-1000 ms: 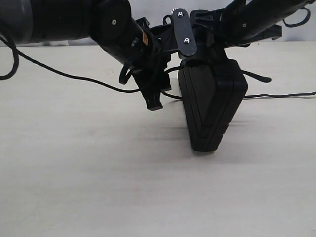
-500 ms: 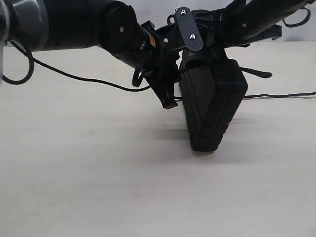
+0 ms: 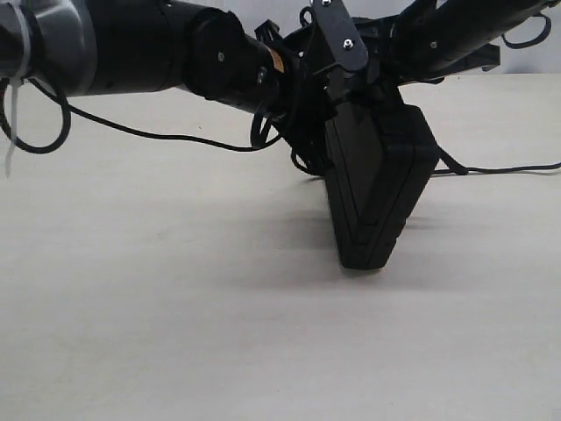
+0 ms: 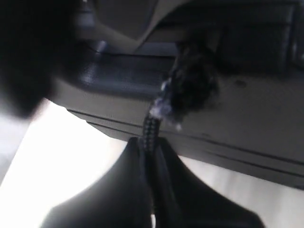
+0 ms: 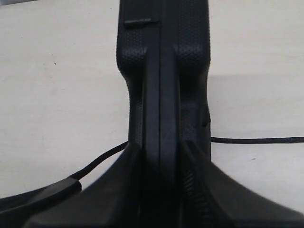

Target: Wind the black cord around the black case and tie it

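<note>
Black cord (image 4: 151,128) is being pinched between the clenched fingers of the left end effector (image 4: 151,145), just below its frayed, knotted end, which is sitting close against a side of the black case (image 3: 381,197). That case is standing on edge on the pale desk (image 3: 175,307). The right end effector (image 5: 161,161) is grasping it at its upper end, with one finger pressing on each side of its narrow handle. More of the cord is lying on the desk, trailing away on both sides of the case in the right wrist view. The left arm is reaching in at the case's upper left corner in the exterior view.
</note>
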{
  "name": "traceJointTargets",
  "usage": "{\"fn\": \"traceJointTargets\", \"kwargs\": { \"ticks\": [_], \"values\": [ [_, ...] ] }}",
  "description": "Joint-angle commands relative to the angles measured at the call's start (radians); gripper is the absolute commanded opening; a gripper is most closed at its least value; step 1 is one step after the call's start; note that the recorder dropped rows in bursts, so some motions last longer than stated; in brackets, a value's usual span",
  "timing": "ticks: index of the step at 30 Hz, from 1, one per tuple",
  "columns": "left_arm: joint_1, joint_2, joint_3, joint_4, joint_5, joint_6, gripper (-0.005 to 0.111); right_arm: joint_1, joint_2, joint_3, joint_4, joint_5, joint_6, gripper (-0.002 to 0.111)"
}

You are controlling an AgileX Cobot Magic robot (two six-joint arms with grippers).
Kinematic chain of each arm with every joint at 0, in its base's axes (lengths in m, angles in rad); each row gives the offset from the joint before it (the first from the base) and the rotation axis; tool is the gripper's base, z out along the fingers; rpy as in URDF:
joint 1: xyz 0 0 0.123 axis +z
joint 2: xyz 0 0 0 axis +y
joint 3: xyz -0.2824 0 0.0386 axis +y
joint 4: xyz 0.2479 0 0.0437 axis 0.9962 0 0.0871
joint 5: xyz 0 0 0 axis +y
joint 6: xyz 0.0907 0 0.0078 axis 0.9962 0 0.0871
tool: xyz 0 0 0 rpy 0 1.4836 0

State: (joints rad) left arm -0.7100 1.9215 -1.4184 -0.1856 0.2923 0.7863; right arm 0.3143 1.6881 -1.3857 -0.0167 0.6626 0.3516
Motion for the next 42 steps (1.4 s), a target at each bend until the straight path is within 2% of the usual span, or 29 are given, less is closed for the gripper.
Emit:
{"fn": "traceJointTargets", "kwargs": {
  "ticks": [1, 10, 21, 23, 26, 27, 29, 31, 35, 38, 42],
  "values": [
    [-0.001, 0.044, -0.002, -0.012, -0.012, 0.002, 0.000, 0.003, -0.004, -0.009, 0.010, -0.038, 0.002, 0.004],
    [-0.001, 0.045, -0.002, -0.012, -0.053, 0.002, 0.000, 0.003, -0.004, -0.009, 0.010, -0.038, 0.002, 0.004],
    [-0.001, -0.001, -0.002, -0.054, -0.028, -0.036, 0.000, 0.003, -0.004, -0.009, 0.010, -0.038, 0.002, 0.004],
    [0.001, -0.007, -0.002, -0.061, 0.023, -0.036, 0.001, 0.003, -0.004, -0.009, 0.010, -0.038, 0.002, 0.004],
    [0.005, -0.007, -0.002, -0.061, 0.055, -0.036, 0.015, 0.003, -0.004, -0.009, 0.010, -0.038, 0.002, 0.004],
    [0.005, -0.007, -0.002, -0.061, 0.055, -0.036, 0.029, 0.003, -0.004, -0.009, 0.010, -0.038, 0.002, 0.004],
    [0.005, -0.007, -0.002, -0.061, 0.033, -0.036, 0.049, 0.003, -0.004, -0.009, 0.010, -0.038, 0.002, 0.004],
    [0.005, -0.008, -0.002, -0.035, 0.033, -0.036, 0.058, 0.003, -0.004, -0.009, 0.010, -0.038, 0.002, 0.004],
    [0.016, -0.029, -0.002, 0.026, 0.088, -0.036, 0.058, 0.003, -0.004, -0.009, 0.010, -0.038, 0.002, 0.004],
    [0.052, -0.051, -0.002, 0.026, 0.119, -0.085, 0.058, 0.003, -0.004, -0.009, 0.010, -0.038, 0.002, 0.004],
    [0.094, -0.049, -0.002, -0.054, 0.148, -0.080, 0.058, 0.003, -0.004, -0.009, 0.010, -0.038, 0.002, 0.004]
  ]
}}
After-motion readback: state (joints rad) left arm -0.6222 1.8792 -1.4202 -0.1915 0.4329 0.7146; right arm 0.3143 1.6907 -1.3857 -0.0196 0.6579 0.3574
